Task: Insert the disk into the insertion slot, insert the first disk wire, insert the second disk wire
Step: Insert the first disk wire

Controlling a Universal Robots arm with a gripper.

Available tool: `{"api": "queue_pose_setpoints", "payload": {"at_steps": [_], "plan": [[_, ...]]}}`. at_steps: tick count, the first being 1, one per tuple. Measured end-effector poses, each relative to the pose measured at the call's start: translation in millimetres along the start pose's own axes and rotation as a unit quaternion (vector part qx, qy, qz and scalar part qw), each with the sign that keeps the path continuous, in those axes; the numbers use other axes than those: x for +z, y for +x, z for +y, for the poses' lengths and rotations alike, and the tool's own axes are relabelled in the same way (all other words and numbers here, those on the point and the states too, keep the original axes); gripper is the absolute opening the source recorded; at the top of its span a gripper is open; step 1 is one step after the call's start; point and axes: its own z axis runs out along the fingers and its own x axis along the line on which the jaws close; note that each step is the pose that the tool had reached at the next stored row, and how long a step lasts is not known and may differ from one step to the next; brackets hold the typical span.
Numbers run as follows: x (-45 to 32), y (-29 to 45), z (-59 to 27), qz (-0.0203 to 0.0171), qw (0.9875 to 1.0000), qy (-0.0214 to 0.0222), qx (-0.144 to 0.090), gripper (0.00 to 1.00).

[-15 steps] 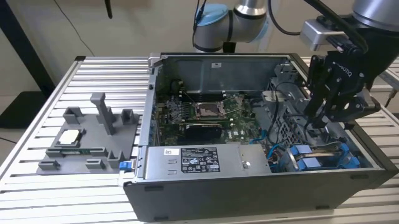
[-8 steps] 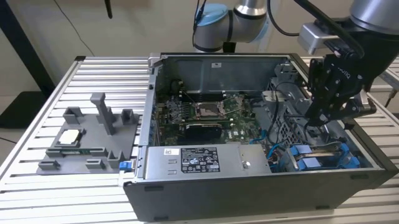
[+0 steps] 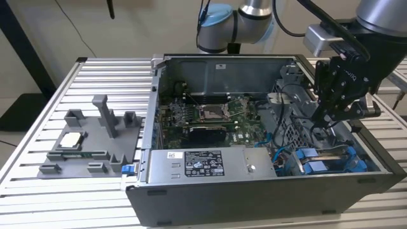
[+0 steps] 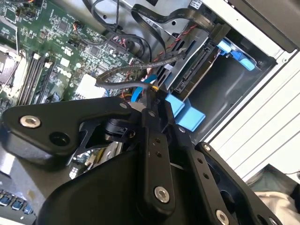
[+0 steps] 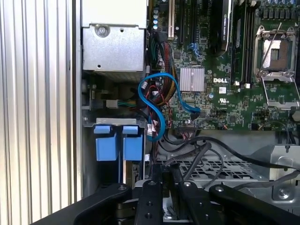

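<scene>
The disk (image 4: 196,66) lies in the insertion slot (image 4: 225,86), its connector edge facing out, at the case's corner on the exterior view's right. Its bright blue carrier tabs (image 5: 117,146) show in both wrist views, and in the exterior view (image 3: 318,164) at the near corner. My gripper (image 3: 325,124) hangs inside the open case just above that bay. In the second wrist view my gripper (image 4: 155,93) is shut on a black disk wire (image 4: 117,77), close to the disk's connectors. A second black wire (image 4: 164,58) arches beside it. In the first wrist view my gripper (image 5: 166,172) points at the bay.
The open computer case (image 3: 267,200) rests on a slatted aluminium table (image 3: 95,76). A grey fixture tray (image 3: 89,148) stands at the exterior view's left. Inside are the motherboard (image 3: 210,117), the power-supply box (image 3: 203,164), a blue looped cable (image 5: 157,103) and a perforated cage (image 5: 220,168).
</scene>
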Motion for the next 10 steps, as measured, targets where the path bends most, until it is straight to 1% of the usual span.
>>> {"api": "queue_pose_setpoints", "payload": {"at_steps": [10], "plan": [[2.7, 0.2, -0.8, 0.0001, 1.0, 0.0, 0.0, 0.19]]}}
